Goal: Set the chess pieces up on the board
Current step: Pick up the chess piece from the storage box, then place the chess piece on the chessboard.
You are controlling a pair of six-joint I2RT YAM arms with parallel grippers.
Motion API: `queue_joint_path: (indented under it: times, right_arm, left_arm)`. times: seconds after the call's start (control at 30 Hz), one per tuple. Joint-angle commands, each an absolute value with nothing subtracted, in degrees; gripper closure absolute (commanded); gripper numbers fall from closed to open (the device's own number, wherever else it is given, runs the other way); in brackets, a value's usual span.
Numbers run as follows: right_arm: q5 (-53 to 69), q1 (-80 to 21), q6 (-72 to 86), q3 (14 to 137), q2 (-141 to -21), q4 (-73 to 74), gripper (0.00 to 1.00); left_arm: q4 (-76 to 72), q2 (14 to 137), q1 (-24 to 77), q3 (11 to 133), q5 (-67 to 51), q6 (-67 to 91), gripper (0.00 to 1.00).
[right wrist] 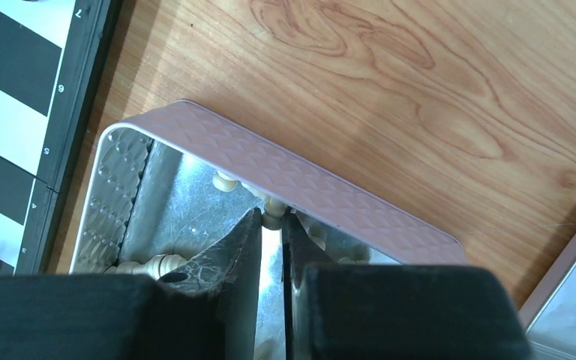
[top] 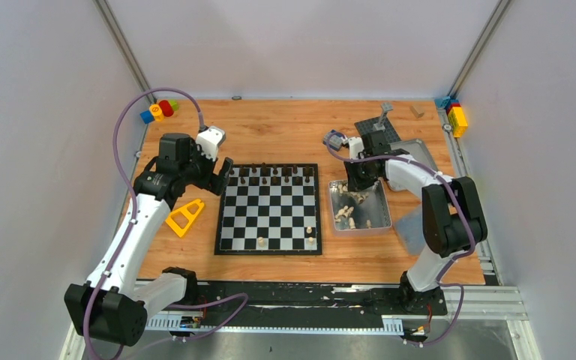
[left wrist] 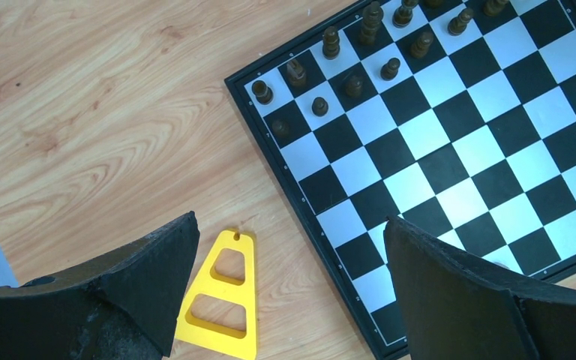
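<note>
The black and white board [top: 268,208] lies mid-table. Several dark pieces [top: 275,174] stand along its far rows; they also show in the left wrist view [left wrist: 354,56]. Three cream pieces [top: 309,235] stand near its near edge. More cream pieces [top: 345,214] lie in the silver tin [top: 379,212]. My right gripper [top: 358,189] is down in the tin at its far rim, fingers [right wrist: 249,247] shut on a cream piece [right wrist: 272,215]. My left gripper [top: 221,176] hovers open and empty over the board's far left corner [left wrist: 289,225].
A yellow triangular block [top: 184,217] lies left of the board, under my left gripper [left wrist: 221,296]. Coloured bricks [top: 159,110] sit at the far left and more of them [top: 456,116] at the far right. A grey studded plate [top: 379,129] and the tin's lid [top: 420,154] lie behind the tin.
</note>
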State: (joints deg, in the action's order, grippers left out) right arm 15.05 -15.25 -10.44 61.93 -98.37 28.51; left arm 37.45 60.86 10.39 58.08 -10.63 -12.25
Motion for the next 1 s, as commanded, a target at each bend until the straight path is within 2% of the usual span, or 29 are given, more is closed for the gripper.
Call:
queue_joint_path:
  times: [0.0,0.2,0.43,0.6,0.7,0.97]
  right_arm:
    - [17.14,-15.33,-14.88,64.56,-93.85,30.09,0.94]
    - [31.32,-15.55,-25.54,66.11,-86.27,39.26,0.95]
    - [50.26,-21.02,-26.06,69.53,-81.31,39.90,0.96]
    - [54.36,-26.93,-23.96,76.09,-84.66,39.29,0.96]
    - [55.52,-28.87,-22.80,79.60,-86.51,38.89,0.96]
    - [56.25,-29.92,-20.67,82.55,-88.04,36.39,0.97]
  left_arm:
    - [36.21,60.35,10.17,59.12,-14.85,-14.56,0.00]
    - [37.69,61.18,10.30,59.53,-33.68,-18.41,0.00]
    - [38.02,67.97,17.50,65.04,-44.82,-17.00,0.01]
    - [37.96,76.55,21.51,73.98,-54.01,-10.30,0.04]
    - [38.82,83.34,22.47,79.93,-58.85,-5.08,0.10]
    - [34.42,91.09,23.22,82.70,-66.43,5.40,0.18]
